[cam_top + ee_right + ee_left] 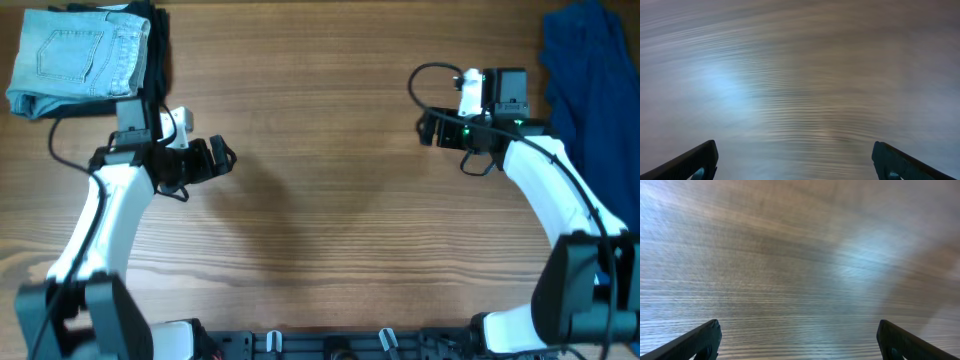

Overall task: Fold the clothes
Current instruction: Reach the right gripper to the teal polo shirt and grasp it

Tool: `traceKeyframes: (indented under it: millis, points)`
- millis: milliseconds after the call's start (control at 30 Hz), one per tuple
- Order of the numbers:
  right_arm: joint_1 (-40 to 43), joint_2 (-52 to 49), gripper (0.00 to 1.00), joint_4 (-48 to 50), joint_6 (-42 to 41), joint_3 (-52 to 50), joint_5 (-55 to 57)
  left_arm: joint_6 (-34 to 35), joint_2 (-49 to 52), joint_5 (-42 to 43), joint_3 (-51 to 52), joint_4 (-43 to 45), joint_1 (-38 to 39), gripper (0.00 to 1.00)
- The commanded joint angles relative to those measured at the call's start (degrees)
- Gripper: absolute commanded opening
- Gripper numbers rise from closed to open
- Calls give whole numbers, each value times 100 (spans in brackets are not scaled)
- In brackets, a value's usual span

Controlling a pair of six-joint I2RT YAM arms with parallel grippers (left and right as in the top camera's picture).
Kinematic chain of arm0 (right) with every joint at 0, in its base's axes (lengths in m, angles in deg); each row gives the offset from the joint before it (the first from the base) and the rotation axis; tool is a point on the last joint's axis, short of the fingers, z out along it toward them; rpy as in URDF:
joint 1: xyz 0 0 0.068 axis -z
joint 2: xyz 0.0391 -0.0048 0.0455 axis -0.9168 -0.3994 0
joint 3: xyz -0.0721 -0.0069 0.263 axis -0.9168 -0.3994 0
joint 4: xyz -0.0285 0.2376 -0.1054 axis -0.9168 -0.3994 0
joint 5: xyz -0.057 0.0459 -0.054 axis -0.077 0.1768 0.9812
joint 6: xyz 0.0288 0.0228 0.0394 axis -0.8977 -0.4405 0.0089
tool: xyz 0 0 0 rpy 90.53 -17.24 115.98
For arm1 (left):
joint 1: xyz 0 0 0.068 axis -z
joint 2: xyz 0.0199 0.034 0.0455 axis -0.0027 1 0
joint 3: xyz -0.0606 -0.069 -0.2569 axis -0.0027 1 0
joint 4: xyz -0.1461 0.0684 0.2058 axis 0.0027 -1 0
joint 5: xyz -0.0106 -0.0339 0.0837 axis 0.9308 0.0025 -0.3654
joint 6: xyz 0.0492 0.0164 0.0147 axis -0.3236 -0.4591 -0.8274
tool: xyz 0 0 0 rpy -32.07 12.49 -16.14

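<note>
A folded pair of light blue jeans (75,60) lies on a dark folded garment (158,45) at the far left corner of the wooden table (320,230). A crumpled dark blue garment (590,90) lies at the far right. My left gripper (222,157) is open and empty over bare wood, to the right of and below the jeans. My right gripper (425,128) is open and empty over bare wood, left of the blue garment. In each wrist view only the two dark fingertips show, wide apart, left (799,337) and right (795,157), with blurred wood between them.
The arm bases and a rail with clips (330,342) sit along the near edge. Cables (430,75) loop off the right wrist.
</note>
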Motion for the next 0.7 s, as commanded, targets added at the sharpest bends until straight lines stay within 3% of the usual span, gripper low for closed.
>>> traceKeyframes:
  millis: [0,367,467,667]
  points:
    - [455,-280,100,52,-984,83,1443,33,378,155,-63,74,-24,100]
    - [1729,-669,97,452,-1202,79,2085,35,402,157,-63,179,-22,100]
    - [1853,-935,92,315,-1215,79,2326,37,404,157,-63,179,-22,100]
    - [1906,-1274,91,533,-1235,79,2520,35,404,157,-63,181,-22,100]
